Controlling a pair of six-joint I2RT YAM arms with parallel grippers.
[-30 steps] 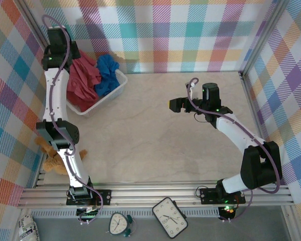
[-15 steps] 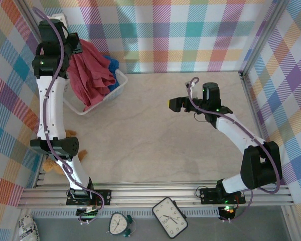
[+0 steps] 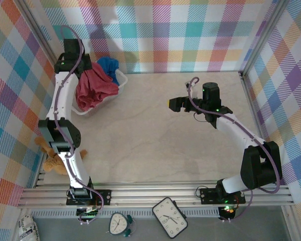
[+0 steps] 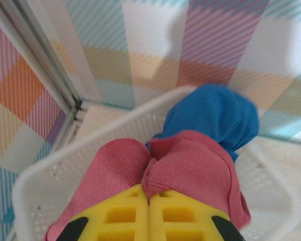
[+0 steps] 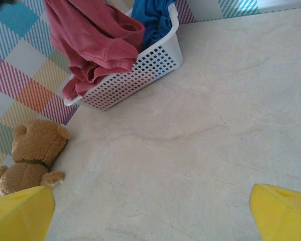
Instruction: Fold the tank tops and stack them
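Observation:
A dark red tank top (image 3: pixel 94 88) hangs bunched over the white mesh basket (image 3: pixel 122 80) at the table's back left. My left gripper (image 3: pixel 83 70) is shut on a fold of it; in the left wrist view the yellow pads (image 4: pixel 125 216) pinch the red tank top (image 4: pixel 190 165) at the left gripper (image 4: pixel 150 190). A blue tank top (image 3: pixel 109 65) lies in the basket behind it, and the blue tank top (image 4: pixel 215 115) shows beyond the red cloth. My right gripper (image 3: pixel 176 104) hovers open over mid-table, and nothing lies at the right gripper (image 5: pixel 153 211).
A brown teddy bear (image 3: pixel 52 161) lies at the table's left edge by the left arm; the teddy bear (image 5: pixel 32 155) sits below the basket (image 5: pixel 155 63) in the right wrist view. Plaid walls close the back and sides. Bare marble table (image 3: pixel 155 140) spreads between the arms.
The left arm lifted the red tank top high out of the basket, then swung right and lower, so the cloth now bunches over the basket. The right arm stayed still.

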